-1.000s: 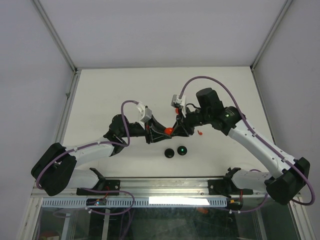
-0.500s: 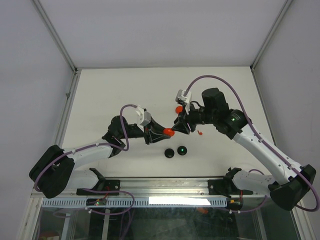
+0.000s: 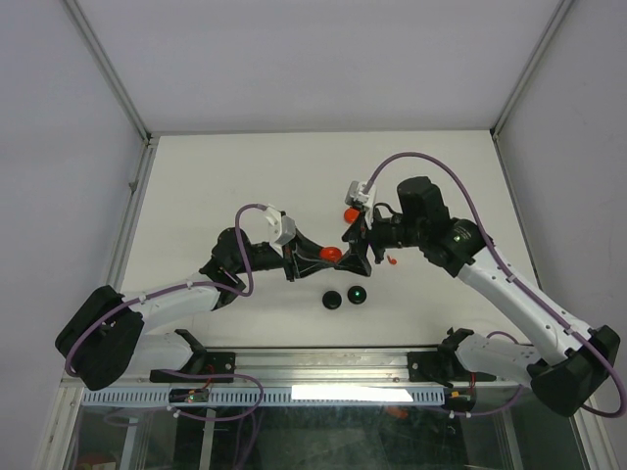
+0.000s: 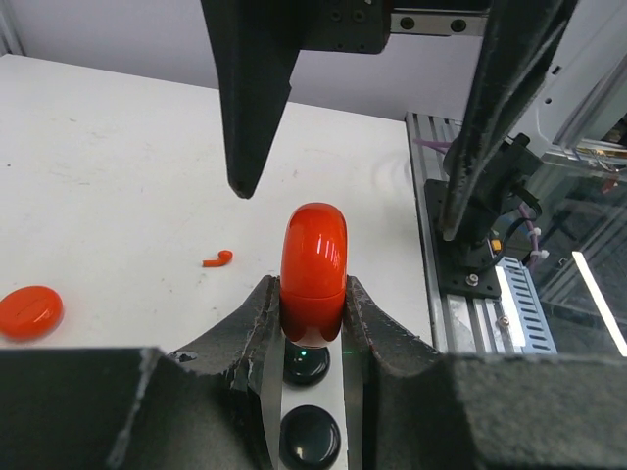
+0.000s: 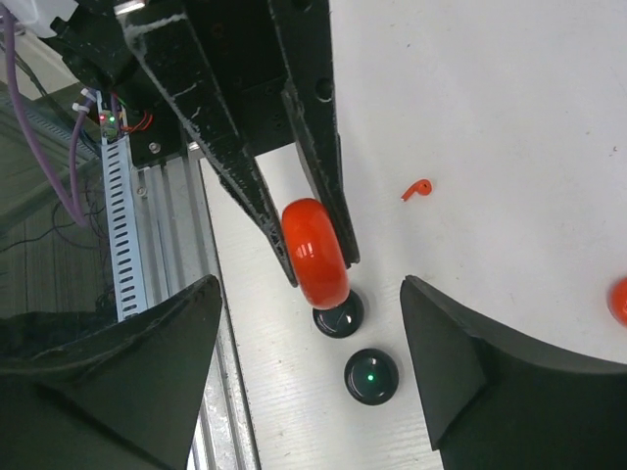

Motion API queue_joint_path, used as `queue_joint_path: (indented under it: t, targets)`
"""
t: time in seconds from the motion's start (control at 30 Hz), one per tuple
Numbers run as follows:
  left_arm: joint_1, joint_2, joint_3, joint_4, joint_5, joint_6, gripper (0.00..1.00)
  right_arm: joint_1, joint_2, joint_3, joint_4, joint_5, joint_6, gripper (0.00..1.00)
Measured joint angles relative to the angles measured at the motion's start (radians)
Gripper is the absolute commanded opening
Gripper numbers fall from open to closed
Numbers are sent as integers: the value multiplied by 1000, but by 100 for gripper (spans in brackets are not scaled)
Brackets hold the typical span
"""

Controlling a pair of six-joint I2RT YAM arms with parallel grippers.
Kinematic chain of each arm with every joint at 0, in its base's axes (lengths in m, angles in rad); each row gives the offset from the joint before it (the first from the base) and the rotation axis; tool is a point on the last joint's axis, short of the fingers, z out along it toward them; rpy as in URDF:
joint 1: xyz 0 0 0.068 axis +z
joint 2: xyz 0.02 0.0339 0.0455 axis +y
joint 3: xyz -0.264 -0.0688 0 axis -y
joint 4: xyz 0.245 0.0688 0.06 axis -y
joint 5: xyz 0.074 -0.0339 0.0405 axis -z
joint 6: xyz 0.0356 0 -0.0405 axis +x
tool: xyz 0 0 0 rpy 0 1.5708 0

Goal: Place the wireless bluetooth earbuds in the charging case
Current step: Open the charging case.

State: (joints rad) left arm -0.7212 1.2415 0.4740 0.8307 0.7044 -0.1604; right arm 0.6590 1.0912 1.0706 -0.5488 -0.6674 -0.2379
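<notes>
A round red charging case [image 4: 313, 257] stands on edge, closed, with a seam round its middle. My left gripper [image 4: 313, 299] is shut on it and holds it above the table [image 3: 441, 166]. The case [image 3: 331, 255] hangs between the two arms, over two black discs. My right gripper [image 5: 312, 313] is open, its fingers [image 4: 250, 108] spread wide on either side of the case [image 5: 315, 252] without touching it. One tiny red earbud [image 3: 391, 259] with a short stem lies on the table to the right; it also shows as the earbud [image 4: 218, 259] and the earbud [image 5: 417, 188].
Two round black discs [image 3: 333, 300] [image 3: 359, 294] lie near the front edge, one showing a green light [image 5: 371, 377]. A round red disc [image 3: 350, 213] lies behind the right gripper. The metal rail [image 3: 323, 362] runs along the table's near edge.
My right gripper has opened wide and let go of the red case, drawing back slightly to the right. The left gripper still holds the case in nearly the same spot.
</notes>
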Motion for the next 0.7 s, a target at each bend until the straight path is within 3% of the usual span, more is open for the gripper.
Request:
queue_joint_path:
  t: [0.7]
  targets:
    - [0, -14, 0, 8, 32, -12, 0, 0, 33, -22, 43, 9, 2, 78]
